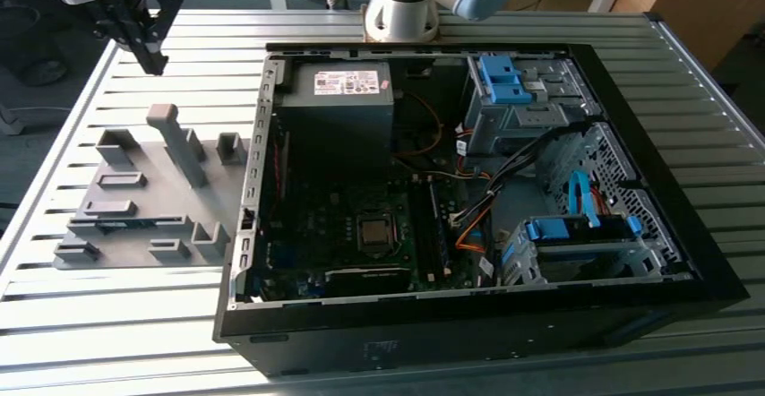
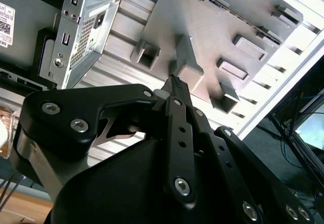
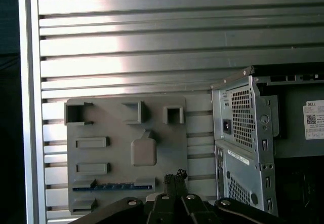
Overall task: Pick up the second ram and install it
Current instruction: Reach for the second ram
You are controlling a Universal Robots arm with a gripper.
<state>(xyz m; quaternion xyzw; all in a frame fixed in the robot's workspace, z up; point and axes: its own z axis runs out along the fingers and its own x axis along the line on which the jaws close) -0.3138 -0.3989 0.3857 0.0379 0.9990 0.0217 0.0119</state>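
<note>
Approach step: the gripper (image 1: pixel 152 60) hangs high over the table at the exterior view's left, pick not begun.
Fingers pinched together, empty; the second ram (image 3: pixel 111 187) stands on edge in the grey tray's (image 1: pixel 167 203) near slot. Grabbing it calls for opened fingers aligned with that thin edge.

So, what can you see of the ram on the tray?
The ram is a long, thin strip, blue with dark patches, seen edge-on. It sits on its long edge in a slot along one side of the grey tray, held by the slot's walls. Nothing else touches it; the gripper hangs above, apart.
</note>
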